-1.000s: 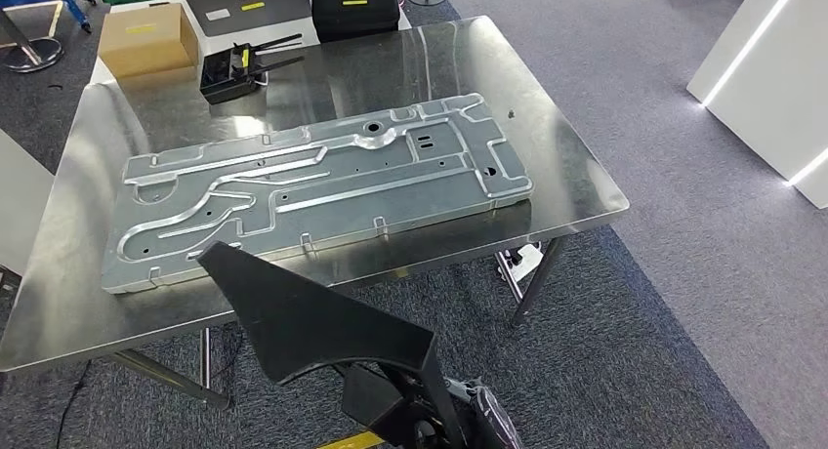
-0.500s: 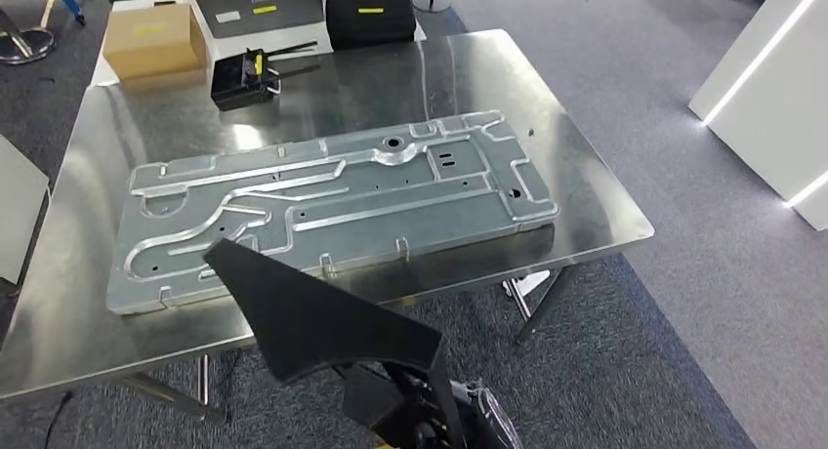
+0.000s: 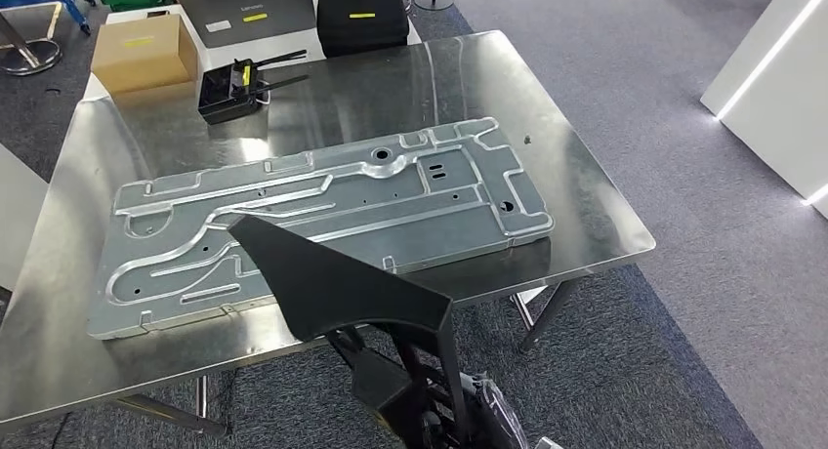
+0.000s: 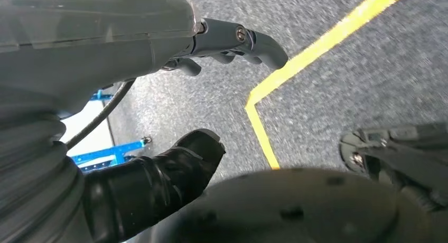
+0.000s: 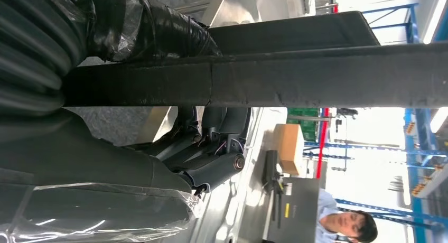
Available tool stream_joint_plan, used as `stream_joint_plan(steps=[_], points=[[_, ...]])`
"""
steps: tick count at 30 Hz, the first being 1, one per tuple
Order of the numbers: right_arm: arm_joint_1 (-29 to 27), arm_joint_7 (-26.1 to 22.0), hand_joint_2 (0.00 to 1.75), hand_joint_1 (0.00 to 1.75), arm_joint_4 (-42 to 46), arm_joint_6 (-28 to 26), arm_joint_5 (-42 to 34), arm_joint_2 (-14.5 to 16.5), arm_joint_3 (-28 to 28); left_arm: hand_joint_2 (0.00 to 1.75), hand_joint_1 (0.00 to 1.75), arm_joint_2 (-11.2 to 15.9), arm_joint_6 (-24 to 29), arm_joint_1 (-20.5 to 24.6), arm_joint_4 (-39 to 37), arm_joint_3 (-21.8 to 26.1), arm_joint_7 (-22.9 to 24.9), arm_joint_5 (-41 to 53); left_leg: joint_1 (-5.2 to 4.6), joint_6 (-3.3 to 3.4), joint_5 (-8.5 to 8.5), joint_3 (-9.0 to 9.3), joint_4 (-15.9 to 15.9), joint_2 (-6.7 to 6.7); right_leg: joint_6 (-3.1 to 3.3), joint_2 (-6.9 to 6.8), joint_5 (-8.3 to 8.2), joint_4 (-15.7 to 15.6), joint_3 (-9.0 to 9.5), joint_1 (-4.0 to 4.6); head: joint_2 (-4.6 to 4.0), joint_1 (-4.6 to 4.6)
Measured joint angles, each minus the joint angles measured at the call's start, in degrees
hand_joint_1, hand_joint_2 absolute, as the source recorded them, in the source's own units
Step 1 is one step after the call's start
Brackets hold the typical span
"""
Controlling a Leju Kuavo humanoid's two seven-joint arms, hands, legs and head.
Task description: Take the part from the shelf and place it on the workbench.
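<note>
One black part point(image 3: 332, 288), a flat wedge-shaped panel, is carried by the right hand point(image 5: 201, 142), whose fingers grip its lower end so the broad face stays roughly upright. Ahead of that hand and slightly lower lies the workbench point(image 3: 586, 190), with a large stamped metal plate point(image 3: 322, 210) covering most of its middle; the part's pointed tip is still short of the plate. The left hand point(image 4: 211, 90) hangs over grey floor beside a yellow line point(image 4: 306, 63), fingers apart, holding nothing, probably kept clear of the carry.

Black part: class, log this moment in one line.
black part | held by right hand | in front of workbench near edge | left hand empty
</note>
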State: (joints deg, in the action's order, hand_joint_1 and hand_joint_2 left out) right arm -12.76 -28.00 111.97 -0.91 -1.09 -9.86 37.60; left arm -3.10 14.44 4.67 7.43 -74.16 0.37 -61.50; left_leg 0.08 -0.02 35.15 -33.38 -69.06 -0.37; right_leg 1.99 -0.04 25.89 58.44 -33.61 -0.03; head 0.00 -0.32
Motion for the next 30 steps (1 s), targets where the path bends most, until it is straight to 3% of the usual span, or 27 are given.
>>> stream_joint_plan(steps=[2, 3, 6, 8, 12, 14, 16, 17, 18, 19, 21, 23, 27, 28, 30], points=[[0.2, 0.3, 1.75, 1.75, -0.4, 0.1, -0.2, 0.0, -0.3, 1.75, 0.0, 0.0, -0.1, 0.0, 0.0, -0.2, 0.0, 0.1, 0.27, -0.54, 1.43, -3.07, -4.3, 0.01, 0.07, -0.05, 0.22, 0.1, 0.12, -0.02, 0.0, 0.0], [0.3, 0.5, 1.75, 1.75, -0.5, 0.2, -0.2, 0.0, -0.4, 1.75, 0.0, 0.0, -0.1, -0.1, 0.0, -0.3, 0.0, 0.1, 0.4, -0.74, 0.44, -3.34, -3.9, 0.02, 0.02, -0.04, 0.35, 0.1, 0.24, -0.06, 0.0, -0.01], [1.1, 1.3, 1.75, 1.75, -1.1, 0.9, 0.1, 0.2, -0.7, 1.75, 0.0, 0.1, -0.4, -0.1, 0.0, -0.4, -0.1, 0.5, 0.61, -0.66, -5.74, 0.11, 5.9, 0.11, -0.42, 0.06, 0.76, 0.5, 0.75, -0.15, 0.0, -0.01], [2.2, 2.1, 1.75, 1.75, -1.6, 2.0, 0.4, 0.4, -1.0, 1.75, 0.0, 0.1, -0.5, 0.1, 0.0, -0.6, -0.1, 0.6, 0.41, -0.02, -6.86, 1.39, 9.9, 0.19, -1.05, 0.05, 0.92, 0.7, 0.66, -0.07, 0.0, 0.0], [4.7, 3.6, 1.75, 1.75, -2.4, 4.5, 0.0, 1.4, -2.1, 1.75, 0.0, 0.2, -0.8, 0.3, 0.0, -1.1, -0.2, 0.8, 0.4, 1.57, -7.96, 1.7, 10.8, 0.2, -2.41, 0.03, 1.76, 1.7, 0.39, -0.15, 0.0, 0.04], [6.2, 4.4, 1.75, 1.75, -2.8, 5.3, -1.1, 1.7, -2.9, 1.75, 0.0, 0.2, -1.1, 0.3, 0.0, -1.5, -0.2, 0.9, 0.51, 2.14, -8.41, 1.88, 11.2, 0.28, -2.8, 0.06, 4.75, 6.6, -1.74, -0.32, 0.0, 0.04], [8.3, 5.9, 1.75, 1.75, -3.5, 6.3, -3.3, 2.0, -3.8, 1.75, 0.0, 0.3, -1.5, 0.4, 0.0, -1.8, -0.3, 1.3, 0.42, 2.31, -8.48, 1.72, 11.1, 0.34, -3.04, 0.06, 8.09, 13.8, -5.24, -0.38, 0.0, 0.04], [9.6, 6.8, 1.75, 1.75, -3.9, 6.7, -4.4, 2.1, -4.4, 1.75, 0.0, 0.3, -1.6, 0.4, 0.0, -1.9, -0.3, 1.4, 0.39, 2.32, -8.48, 1.66, 11.1, 0.36, -3.11, 0.05, 8.59, 16.1, -6.4, -0.42, 0.0, 0.04], [10.8, 7.6, 1.75, 1.75, -4.4, 7.1, -5.3, 2.3, -5.0, 1.75, 0.0, 0.4, -1.6, 0.5, 0.0, -2.1, -0.3, 1.4, 0.38, 2.31, -8.46, 1.64, 11.0, 0.36, -3.12, 0.05, 7.96, 16.4, -6.61, -0.48, 0.0, 0.04], [12.0, 8.2, 1.75, 1.75, -4.8, 7.3, -6.0, 2.5, -5.6, 1.75, 0.0, 0.4, -1.6, 0.5, 0.0, -2.2, -0.4, 1.5, 0.38, 2.28, -8.44, 1.66, 10.9, 0.3, -3.07, 0.05, 6.32, 14.4, -5.71, -0.55, 0.0, 0.04], [14.0, 9.0, 1.75, 1.75, -5.4, 7.5, -6.7, 2.8, -6.7, 1.75, 0.0, 0.4, -1.7, 0.6, 0.0, -2.5, -0.4, 1.5, 0.29, 2.07, -8.3, 1.7, 10.7, 0.14, -2.79, 0.06, 2.51, 6.9, -2.08, -0.63, 0.0, 0.05], [16.2, 10.0, 1.75, 1.75, -6.0, 7.5, -7.5, 3.0, -7.3, 1.75, 0.0, 0.4, -1.9, 0.7, 0.0, -2.8, -0.5, 1.7, 0.09, 1.57, -8.19, 1.54, 10.5, 0.04, -2.42, 0.11, 0.92, 1.8, 0.08, -0.46, 0.0, 0.03], [23.5, 14.0, 1.75, 1.75, -8.2, 6.6, -10.2, 3.3, -8.1, 1.75, 0.0, 0.5, -2.6, 0.9, 0.0, -3.4, -0.7, 1.9, 0.14, 0.2, -7.78, 1.05, 10.0, 0.1, -1.27, 0.36, 0.44, 0.6, 0.04, -0.48, 0.0, 0.01], [25.5, 14.9, 1.75, 1.75, -8.8, 6.3, -10.8, 3.3, -8.4, 1.75, 0.0, 0.5, -2.6, 1.0, 0.0, -3.5, -0.7, 1.9, 0.19, -0.07, -6.76, 0.36, 8.5, 0.11, -0.91, 0.3, 0.27, 0.3, 0.07, -0.6, 0.0, 0.01], [28.9, 16.2, 1.75, 1.75, -10.1, 5.9, -11.9, 3.6, -8.9, 1.75, 0.0, 0.6, -2.6, 1.2, 0.0, -3.8, -0.7, 2.0, 0.27, -0.43, -3.26, -2.6, 2.1, 0.11, -0.49, 0.08, 0.14, 0.2, 0.05, -0.59, 0.0, 0.0]])
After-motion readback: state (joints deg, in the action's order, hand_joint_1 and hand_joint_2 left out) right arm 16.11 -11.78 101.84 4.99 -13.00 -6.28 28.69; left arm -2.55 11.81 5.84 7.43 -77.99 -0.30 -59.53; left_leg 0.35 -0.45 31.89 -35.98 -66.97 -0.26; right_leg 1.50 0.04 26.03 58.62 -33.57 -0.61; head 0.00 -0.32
